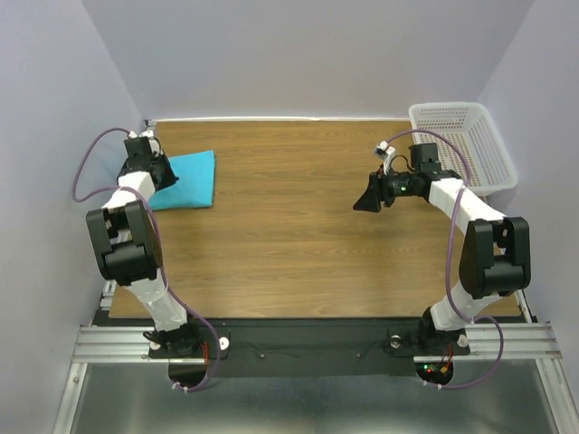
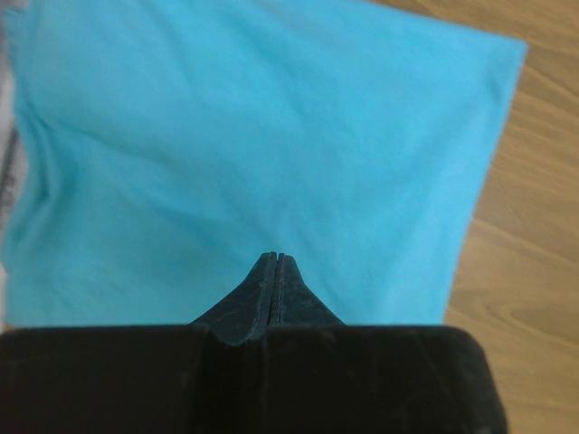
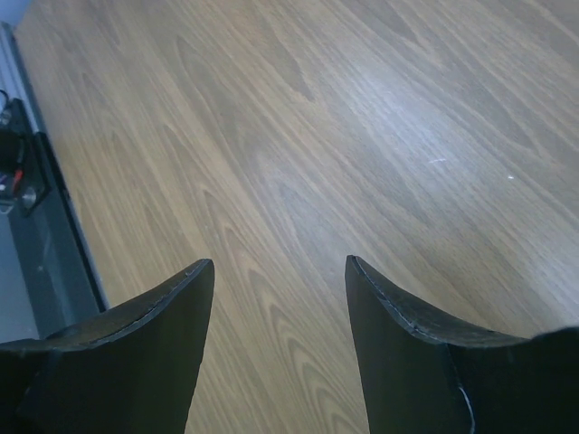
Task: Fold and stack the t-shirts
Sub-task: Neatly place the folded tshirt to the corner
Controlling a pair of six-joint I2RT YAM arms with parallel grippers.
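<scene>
The white mesh basket [image 1: 495, 185] sits at the table's [image 1: 289, 244] far right corner, only its own mesh floor showing inside. The turquoise shirt [image 1: 194, 179] [image 2: 271, 136] lies folded flat at the far left, well apart from the basket. It is a nearly square packet, edges roughly along the table's, so its long axis is hard to tell (no collar shows). The left gripper [image 1: 170, 179] [image 2: 274, 258] hangs over it, jaws pressed together, no cloth visible between them. The right gripper [image 1: 366, 201] [image 3: 276, 262] hovers over bare wood, jaws apart
</scene>
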